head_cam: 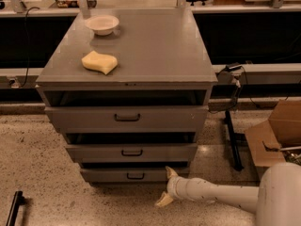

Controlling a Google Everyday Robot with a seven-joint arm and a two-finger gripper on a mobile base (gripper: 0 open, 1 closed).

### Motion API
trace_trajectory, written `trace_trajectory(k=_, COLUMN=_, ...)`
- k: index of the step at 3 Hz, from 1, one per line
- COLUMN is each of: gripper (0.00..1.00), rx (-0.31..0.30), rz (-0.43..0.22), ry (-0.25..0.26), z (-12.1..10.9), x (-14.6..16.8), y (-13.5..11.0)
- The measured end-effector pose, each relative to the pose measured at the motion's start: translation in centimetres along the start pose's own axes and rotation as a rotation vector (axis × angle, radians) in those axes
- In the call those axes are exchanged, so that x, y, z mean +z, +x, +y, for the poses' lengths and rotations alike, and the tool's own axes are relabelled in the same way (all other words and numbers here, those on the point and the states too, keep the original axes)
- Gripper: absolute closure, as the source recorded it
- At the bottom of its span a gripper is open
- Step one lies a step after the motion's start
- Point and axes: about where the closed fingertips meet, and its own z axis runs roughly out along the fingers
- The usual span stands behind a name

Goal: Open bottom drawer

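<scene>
The bottom drawer is the lowest, slimmest grey front of the cabinet, with a small black handle at its middle. It stands out slightly from the cabinet, with a dark gap above it. My gripper is at the end of the white arm that reaches in from the lower right. It is low by the floor, at the drawer's right end, to the right of the handle. Its two cream fingers are spread apart, one pointing up at the drawer front, one down at the floor. It holds nothing.
The middle drawer and top drawer sit above, both slightly out. A yellow sponge and a white bowl lie on the cabinet top. A cardboard box and a black stand leg are on the floor to the right.
</scene>
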Motion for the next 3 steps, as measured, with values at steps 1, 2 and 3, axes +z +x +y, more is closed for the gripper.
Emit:
trace_trajectory(k=1, gripper=0.00, rx=-0.014, rz=-0.009, ry=0.002, z=-1.4, x=0.3, y=0.3)
trace_trajectory(k=2, gripper=0.00, rx=-0.012, rz=0.010, ry=0.007, z=-3.5, x=0.9, y=1.3)
trace_trajectory(k=3, gripper=0.00, rx=0.005, rz=0.039, ry=-0.003, z=-4.9, x=2.3, y=3.2)
